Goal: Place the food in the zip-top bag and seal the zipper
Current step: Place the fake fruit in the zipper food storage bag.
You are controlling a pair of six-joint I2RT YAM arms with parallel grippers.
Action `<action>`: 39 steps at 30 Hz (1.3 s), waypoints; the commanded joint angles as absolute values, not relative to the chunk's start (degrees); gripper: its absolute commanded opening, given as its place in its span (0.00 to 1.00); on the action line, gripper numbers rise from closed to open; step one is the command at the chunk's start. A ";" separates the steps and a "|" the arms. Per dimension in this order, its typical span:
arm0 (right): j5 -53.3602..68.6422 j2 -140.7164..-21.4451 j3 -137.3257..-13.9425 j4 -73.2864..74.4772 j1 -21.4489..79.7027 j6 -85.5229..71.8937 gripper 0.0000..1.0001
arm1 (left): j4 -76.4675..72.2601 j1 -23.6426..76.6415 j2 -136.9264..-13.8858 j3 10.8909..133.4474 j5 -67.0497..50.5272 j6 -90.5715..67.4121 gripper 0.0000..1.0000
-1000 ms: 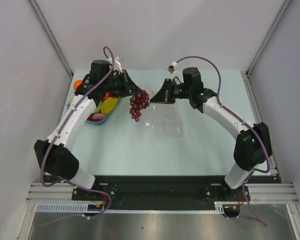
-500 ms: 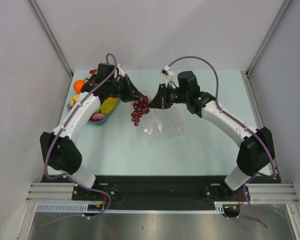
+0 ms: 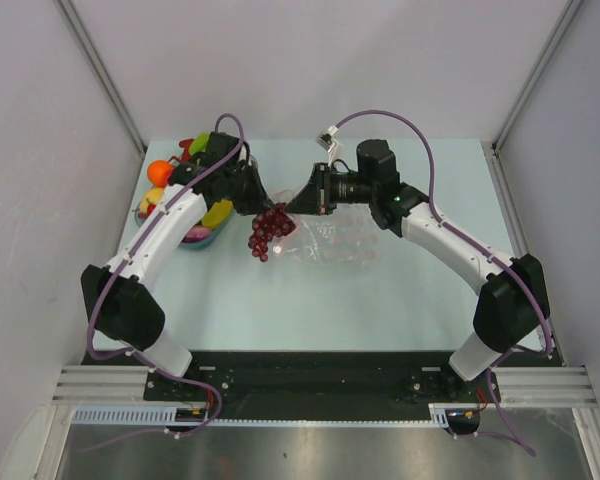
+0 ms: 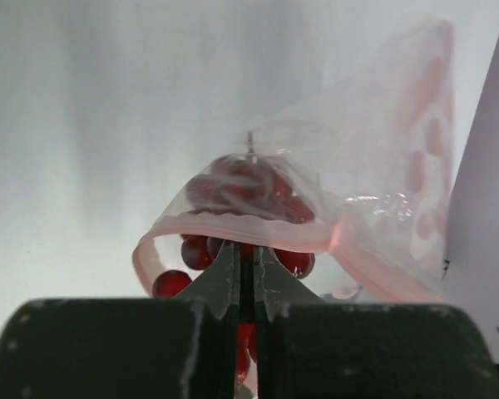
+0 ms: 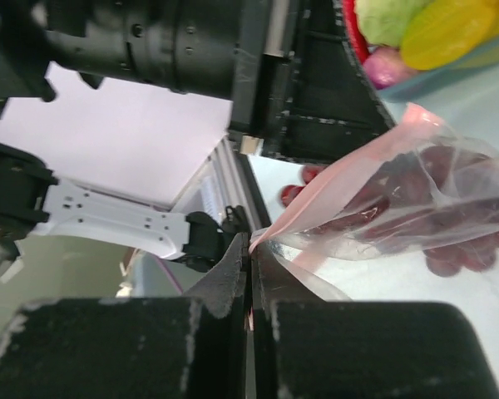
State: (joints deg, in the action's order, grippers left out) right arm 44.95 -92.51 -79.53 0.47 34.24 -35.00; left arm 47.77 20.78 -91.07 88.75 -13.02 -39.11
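Progress check: the job is barely underway. The left gripper (image 3: 265, 207) has its fingers pressed tight together on the top of the grapes (image 3: 270, 230). In the left wrist view the upper half of the bunch sits behind clear plastic while the lower grapes hang out below the pink zipper (image 4: 374, 270). I'd call that halfway through the mouth, not actually in.

The right gripper (image 3: 292, 205) is pinching the zipper edge, fingers squeezed shut on it, and holds that side of the bag (image 3: 335, 240) up off the table (image 3: 380, 300). The rest of the bag trails to the right of centre in the top view.

Everything else is untouched as far as I can see. The other toy fruit (image 3: 218, 212) sits piled in the blue-rimmed dish (image 3: 205, 240) at the upper left, with an orange piece (image 3: 158, 172) just beyond it. So what's left is finishing the grapes, loading the whole dish, then sealing. The zipper is wide open.

Compared with a second ago, the grippers were already close together then. The grapes dangled left of the bag, and the right gripper already held the bag up by its edge. Half a second ago the right one still had the edge lifted. Now the two grippers nearly touch at the centre of the frame and the bunch has reached the opening.
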 commanded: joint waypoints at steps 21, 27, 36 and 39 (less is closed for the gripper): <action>43.86 -90.45 -72.36 -3.91 31.65 -26.36 0.00 | 25.51 20.92 -74.89 78.76 -38.41 -31.29 0.00; 47.37 -91.49 -70.75 -13.97 30.59 -41.00 0.00 | 12.61 20.92 -69.53 76.21 -38.14 -30.41 0.00; 48.78 -92.90 -70.84 -23.64 31.55 -56.51 0.00 | 2.20 21.53 -68.38 75.85 -33.22 -28.48 0.00; 49.66 -93.07 -70.84 -25.13 32.08 -59.23 0.00 | -0.08 21.62 -68.82 73.93 -33.84 -29.62 0.00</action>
State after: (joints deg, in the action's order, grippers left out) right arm 47.51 -92.58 -70.17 -18.09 31.20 -52.47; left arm 7.29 21.17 -68.71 75.94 -34.46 -29.69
